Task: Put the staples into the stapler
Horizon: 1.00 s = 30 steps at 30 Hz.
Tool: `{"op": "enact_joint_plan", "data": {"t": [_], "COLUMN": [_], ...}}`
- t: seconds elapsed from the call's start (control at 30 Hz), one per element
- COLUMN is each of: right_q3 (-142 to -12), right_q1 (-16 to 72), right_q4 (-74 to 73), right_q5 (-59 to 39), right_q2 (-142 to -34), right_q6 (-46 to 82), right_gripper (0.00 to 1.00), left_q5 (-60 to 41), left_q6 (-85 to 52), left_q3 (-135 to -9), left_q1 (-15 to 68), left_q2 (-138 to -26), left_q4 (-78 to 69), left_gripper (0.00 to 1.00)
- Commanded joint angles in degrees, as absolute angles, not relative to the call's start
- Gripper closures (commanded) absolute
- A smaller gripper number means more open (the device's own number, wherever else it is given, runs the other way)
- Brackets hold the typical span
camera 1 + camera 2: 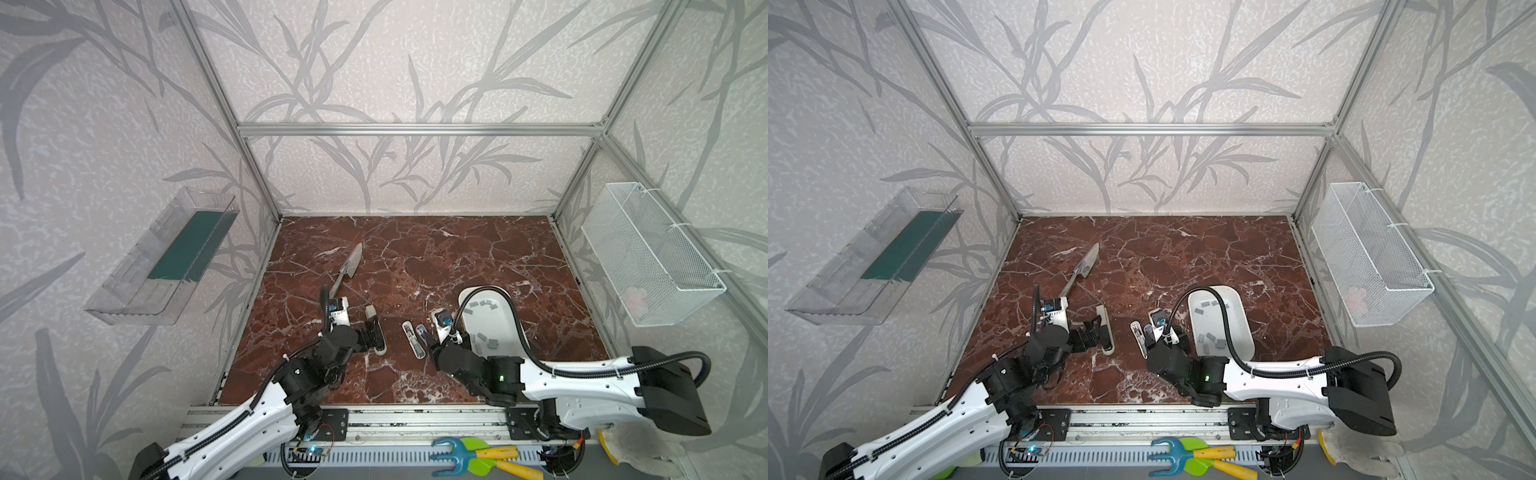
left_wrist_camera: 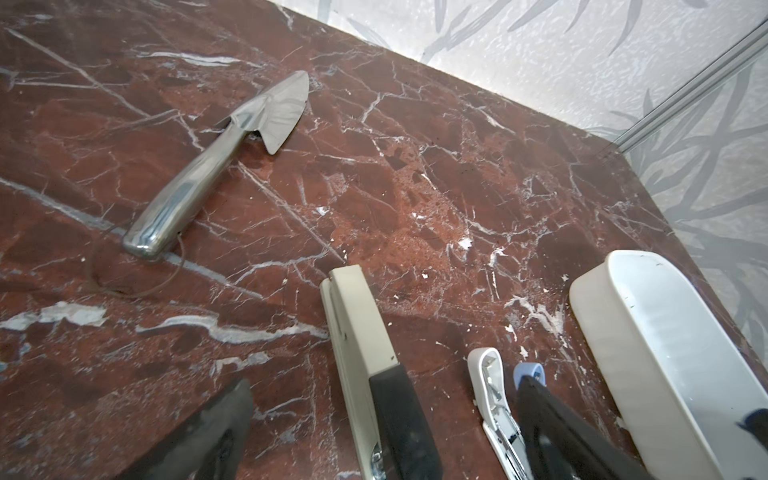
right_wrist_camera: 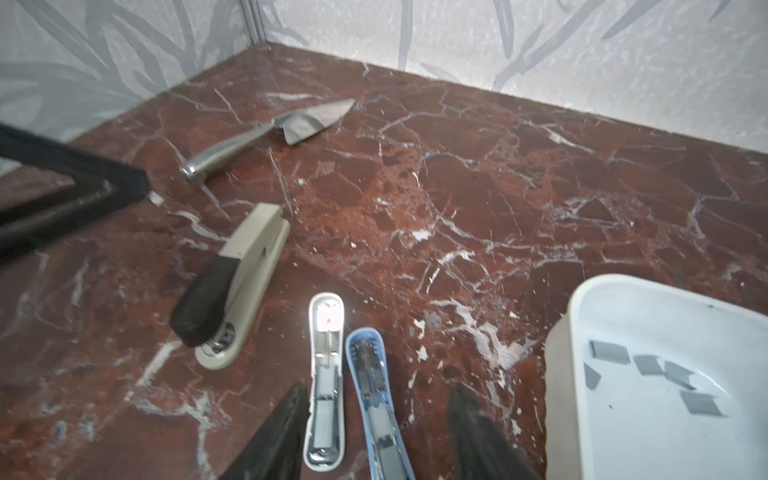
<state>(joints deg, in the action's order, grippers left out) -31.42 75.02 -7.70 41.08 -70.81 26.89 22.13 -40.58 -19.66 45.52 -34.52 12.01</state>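
Observation:
Several grey staples (image 3: 648, 365) lie loose in a white tray (image 3: 561, 353) at the right; in both top views they show in the tray (image 1: 498, 320). A white small stapler (image 3: 327, 332) and a blue small stapler (image 3: 365, 349) lie opened side by side, grey strips in their channels. My right gripper (image 3: 379, 392) is open low over them, one finger on each side, gripping nothing. A beige-and-black stapler (image 2: 353, 316) lies shut to their left. My left gripper (image 2: 386, 386) hangs wide open astride it, without touching it.
A steel trowel (image 1: 351, 266) lies on the marble behind the left arm. A clear bin (image 1: 166, 266) hangs on the left wall and a wire basket (image 1: 648, 257) on the right wall. Plastic toy tools (image 1: 478, 457) lie on the front rail.

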Motion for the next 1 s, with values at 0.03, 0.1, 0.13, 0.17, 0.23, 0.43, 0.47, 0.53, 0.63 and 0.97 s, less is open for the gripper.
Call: {"op": "enact_joint_plan", "data": {"t": [0.03,0.1,0.13,0.17,0.23,0.43,0.47,0.53,0.63,0.97], "right_q3": [-29.58,-28.78,-28.19,-27.41,-26.12,-27.25,-27.45,-27.58,-27.4,-28.07], "right_q1": [75.04,75.09,75.06,75.01,75.06,75.14,75.07,75.09,75.09,75.15], "right_q4": [-11.7,-13.43,-14.66,-16.57,-19.4,-22.18,-22.58,-23.72,-24.58,-27.95], "right_q5": [32.43,31.32,30.63,29.97,28.8,28.05,28.11,29.01,30.18,29.68], "right_q2": [-71.94,-73.3,-73.96,-74.57,-75.56,-81.51,-82.6,-84.52,-86.62,-91.72], "right_q6": [24.98,25.18,25.3,25.38,25.77,25.94,26.04,26.66,27.41,27.71], "right_gripper": [0.48,0.5,0.52,0.53,0.56,0.62,0.63,0.63,0.63,0.66], "left_q5": [13.53,8.73,7.13,5.56,3.61,-1.72,-2.38,-2.94,-2.39,-1.25], "left_q6": [-36.68,-36.48,-36.94,-37.0,-37.13,-37.14,-36.93,-36.83,-36.85,-36.56], "left_q3": [-20.6,-20.41,-20.23,-19.88,-19.73,-18.68,-19.01,-19.11,-18.83,-17.95], "left_q1": [45.09,45.19,45.19,45.2,45.26,45.22,45.25,45.2,45.21,45.24], "left_q2": [-35.27,-35.75,-36.17,-36.73,-37.76,-41.99,-43.04,-44.54,-45.35,-44.08], "left_q4": [6.58,3.97,2.88,1.59,0.22,-6.03,-6.39,-7.14,-7.47,-7.42], "left_gripper": [0.01,0.01,0.01,0.01,0.01,0.01,0.01,0.01,0.01,0.01]}}
